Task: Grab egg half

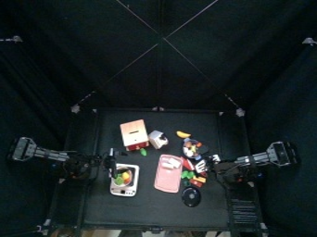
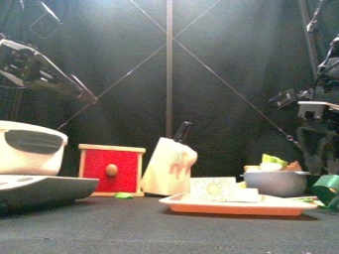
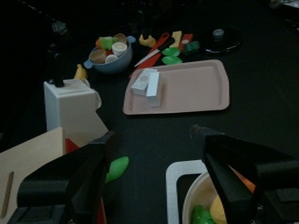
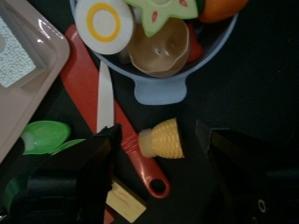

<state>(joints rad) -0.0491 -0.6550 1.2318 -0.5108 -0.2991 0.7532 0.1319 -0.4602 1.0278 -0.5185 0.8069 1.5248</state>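
Right wrist view showed the egg half (image 4: 104, 24) at upper left, in the blue bowl (image 4: 176, 83), untouched. Right gripper (image 4: 158, 179) hung above, jaws wide and empty; left gripper (image 3: 152, 188) likewise. Grabbing remained undone.

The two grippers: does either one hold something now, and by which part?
Nothing is held. The left gripper and right gripper are both open and empty.

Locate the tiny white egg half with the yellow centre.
In the right wrist view, the tiny white egg half with the yellow centre sits in the light blue bowl, at its rim, beside the red-handled toy knife.
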